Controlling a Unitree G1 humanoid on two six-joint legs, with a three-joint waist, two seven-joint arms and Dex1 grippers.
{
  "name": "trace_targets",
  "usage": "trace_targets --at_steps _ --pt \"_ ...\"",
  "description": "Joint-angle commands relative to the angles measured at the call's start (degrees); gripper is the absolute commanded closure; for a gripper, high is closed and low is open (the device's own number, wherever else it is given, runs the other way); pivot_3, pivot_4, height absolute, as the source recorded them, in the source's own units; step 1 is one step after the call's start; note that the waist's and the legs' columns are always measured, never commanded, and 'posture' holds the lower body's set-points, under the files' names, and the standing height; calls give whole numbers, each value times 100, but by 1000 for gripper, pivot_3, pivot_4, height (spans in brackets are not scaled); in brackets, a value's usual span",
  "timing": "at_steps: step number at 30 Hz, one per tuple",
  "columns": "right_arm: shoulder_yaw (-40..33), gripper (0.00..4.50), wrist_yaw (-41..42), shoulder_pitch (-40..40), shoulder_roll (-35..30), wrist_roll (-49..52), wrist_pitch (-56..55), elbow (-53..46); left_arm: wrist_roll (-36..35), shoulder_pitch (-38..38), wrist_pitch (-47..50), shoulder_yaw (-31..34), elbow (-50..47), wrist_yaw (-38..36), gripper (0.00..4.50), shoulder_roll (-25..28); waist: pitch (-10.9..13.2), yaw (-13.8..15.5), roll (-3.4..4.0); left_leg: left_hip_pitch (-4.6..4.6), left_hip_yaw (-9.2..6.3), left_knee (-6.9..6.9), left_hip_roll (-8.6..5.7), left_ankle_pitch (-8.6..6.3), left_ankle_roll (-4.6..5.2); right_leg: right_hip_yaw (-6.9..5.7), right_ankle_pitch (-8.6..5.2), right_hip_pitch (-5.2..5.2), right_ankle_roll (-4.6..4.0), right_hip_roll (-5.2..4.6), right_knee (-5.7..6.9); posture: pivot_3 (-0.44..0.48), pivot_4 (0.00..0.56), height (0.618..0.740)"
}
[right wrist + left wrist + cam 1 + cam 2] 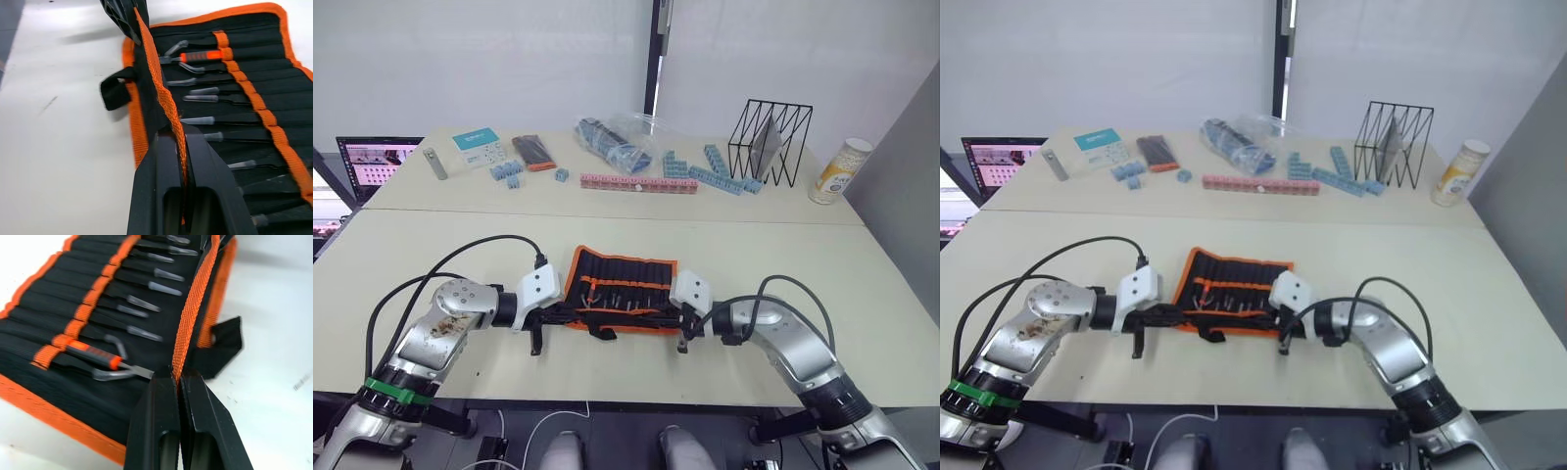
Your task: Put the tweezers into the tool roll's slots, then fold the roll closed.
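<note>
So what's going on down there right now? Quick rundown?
Left claw and right claw both shut on the tool roll's near orange edge. Tweezers sit in slots, roll open. Nothing in the way.

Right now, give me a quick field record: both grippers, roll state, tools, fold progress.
left gripper: shut on the orange strap at the near edge of the tool roll
right gripper: shut on the orange strap at its other end
tool roll: open on the table, near edge lifted
tweezers: seated in the slots, tips showing
fold: begun, not yet closed
</note>
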Motion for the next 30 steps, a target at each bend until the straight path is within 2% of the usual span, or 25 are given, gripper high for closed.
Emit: trace_targets --at_steps 1,7,11,15,23,28,29,30 --pt "-393 4500 -174 -118 -127 -131 132 385 27 -261 286 227 331 71 4439 92 0 0 -1 0 0 -1 0 0 0 0 1 -1 1 0 0 0 150 740" --pt "-280 4500 -456 -450 50 -378 49 951 369 -848 552 -183 951 308 4439 -185 1 -5 -1 -1 0 4 -2 0 1 1 4 1 6 1 1 0 150 740" --pt "-299 4500 -631 -556 180 -520 -116 1187 534 -955 572 -346 1131 380 4439 -274 1 -8 -1 -2 0 1 -2 0 0 1 25 0 45 0 0 0 150 740" --pt "-334 4500 -708 -611 299 -604 -351 1362 570 -999 580 -338 1253 528 4439 -414 1 -19 -1 -4 -1 -5 -2 0 1 1 26 -3 49 1 0 0 150 740" --pt "-654 1905 -685 -648 412 -537 -619 1493 471 -1044 541 34 1247 616 1927 -438 1 -35 -1 0 -1 3 -2 1 1 2 31 0 50 1 1 0 150 740" --pt "-1194 177 -669 -712 577 -88 -587 1326 -53 -1064 630 665 792 734 247 -642 2 -30 -3 -6 -2 -3 -2 1 1 1 30 -3 52 1 0 0 150 740" --pt "-1297 18 -682 -708 629 14 -545 1253 -220 -1049 730 822 649 749 54 -693 2 -28 -3 -11 -3 -3 -2 1 1 1 30 -5 53 1 -1 0 150 740" --pt "-1374 18 -651 -689 678 147 -458 1151 -347 -1025 808 975 524 808 54 -741 2 -29 -2 -14 -4 -2 -2 0 1 0 30 -6 55 0 -1 0 150 740"
